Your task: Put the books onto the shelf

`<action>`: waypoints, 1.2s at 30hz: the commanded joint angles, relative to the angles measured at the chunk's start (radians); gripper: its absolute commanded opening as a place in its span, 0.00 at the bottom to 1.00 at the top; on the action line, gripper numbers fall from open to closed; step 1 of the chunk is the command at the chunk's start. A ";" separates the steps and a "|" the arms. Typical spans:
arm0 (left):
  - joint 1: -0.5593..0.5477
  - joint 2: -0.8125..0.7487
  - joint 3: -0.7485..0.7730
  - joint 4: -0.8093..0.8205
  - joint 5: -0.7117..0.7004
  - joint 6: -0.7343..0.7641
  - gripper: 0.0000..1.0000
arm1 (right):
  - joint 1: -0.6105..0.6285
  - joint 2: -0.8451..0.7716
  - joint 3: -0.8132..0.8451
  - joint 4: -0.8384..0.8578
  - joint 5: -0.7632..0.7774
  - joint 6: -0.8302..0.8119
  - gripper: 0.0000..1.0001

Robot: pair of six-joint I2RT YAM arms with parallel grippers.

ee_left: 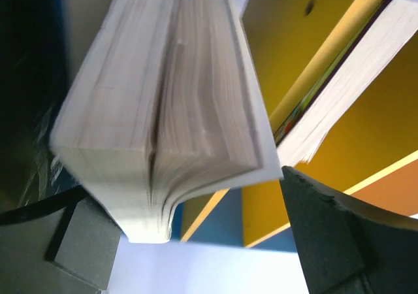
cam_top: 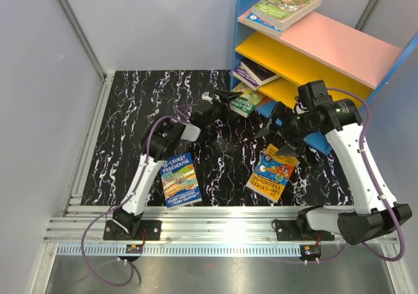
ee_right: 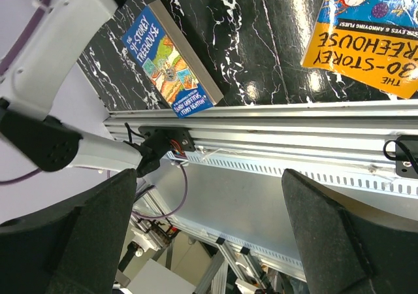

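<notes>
The blue book (cam_top: 180,180) lies flat at the counter's (cam_top: 130,111) left front; it looks light, floppy and glossy, so I judge it best pinched across its spine edge. The left end effector (ee_left: 179,193) stands spread on either side of the green book's (cam_top: 247,102) fanned page block at the foot of the shelf (cam_top: 339,42). The orange book (cam_top: 274,171) lies flat near the right end effector (ee_right: 208,176), also spread and holding nothing.

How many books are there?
7: two stacked on the pink board, a dark book on a purple book on the yellow board, a green book at the left pincer, a blue book and an orange book on the table. More may hide.
</notes>
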 commanded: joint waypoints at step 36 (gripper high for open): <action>0.026 -0.038 0.770 -1.536 0.073 0.720 0.99 | -0.012 -0.102 -0.121 0.023 -0.086 0.008 1.00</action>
